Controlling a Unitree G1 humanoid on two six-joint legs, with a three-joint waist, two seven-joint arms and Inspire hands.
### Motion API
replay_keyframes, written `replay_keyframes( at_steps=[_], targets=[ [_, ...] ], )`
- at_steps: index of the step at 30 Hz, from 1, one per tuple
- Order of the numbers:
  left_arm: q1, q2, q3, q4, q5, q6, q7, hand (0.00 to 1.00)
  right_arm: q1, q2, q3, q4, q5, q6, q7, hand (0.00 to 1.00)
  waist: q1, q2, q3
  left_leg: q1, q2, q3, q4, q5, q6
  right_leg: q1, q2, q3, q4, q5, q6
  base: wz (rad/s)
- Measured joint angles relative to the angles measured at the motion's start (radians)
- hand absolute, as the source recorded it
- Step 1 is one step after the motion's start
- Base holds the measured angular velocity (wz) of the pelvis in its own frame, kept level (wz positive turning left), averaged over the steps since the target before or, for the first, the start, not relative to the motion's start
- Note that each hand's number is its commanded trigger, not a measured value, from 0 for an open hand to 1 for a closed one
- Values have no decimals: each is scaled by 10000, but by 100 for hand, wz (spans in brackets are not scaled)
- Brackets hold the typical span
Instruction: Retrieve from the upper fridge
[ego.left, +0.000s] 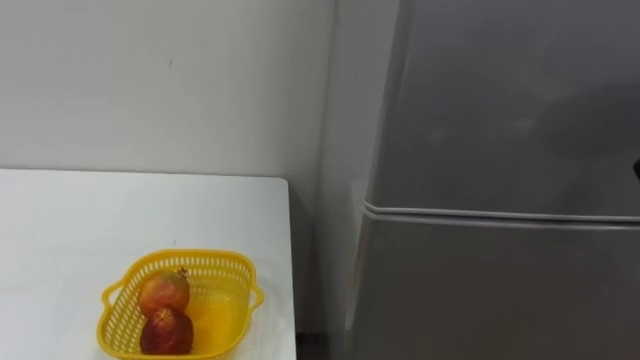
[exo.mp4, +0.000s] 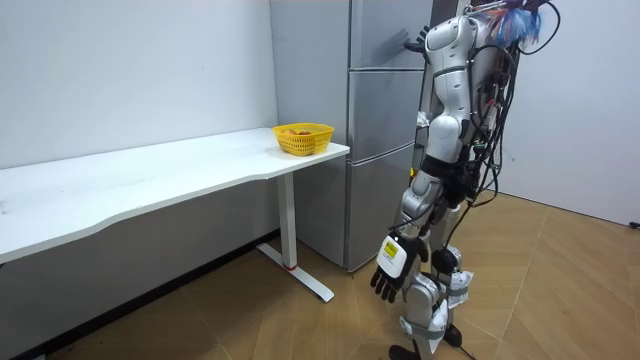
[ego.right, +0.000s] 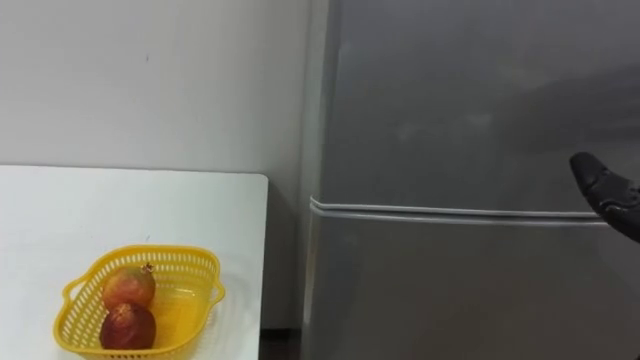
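Observation:
A tall grey fridge stands right of the table, and its upper door is closed above a thin seam. I stand facing it. My right hand is raised at the right side of the upper door, level with the seam. In the room view my right hand has its fingers spread open against the door front. My left hand hangs open beside my thigh and holds nothing.
A white table reaches the wall left of the fridge. A yellow basket near its right edge holds two reddish fruits. A narrow gap separates table and fridge. Wooden floor lies behind me.

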Motion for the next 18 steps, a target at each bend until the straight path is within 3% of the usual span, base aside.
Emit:
replay_keyframes(
  at_steps=[7, 12, 18],
  targets=[
    [3, -5, 14, -1, 6, 35, 7, 0, 5, 0, -8, 85, 6, 20, -117, 0, -46, 68, -50, 35, 3, 71, 3, 0, 0, -5, -3, -5, 36, 1, -1, -1],
    [11, 0, 30, 14, 6, 55, 27, 0, 39, 0, -35, 66, -6, 20, -356, 0, -113, 18, -35, 99, 1, 106, 0, 0, 0, -2, -15, 11, 105, -5, -6, 0],
    [16, 8, 459, -80, -2, 26, 151, 0, 258, 0, -1017, 75, -11, -3, -783, 0, -354, -105, -24, -21, 5, 119, -3, -2, -2, -154, -20, 12, 122, 0, 1, 1]
  ],
)
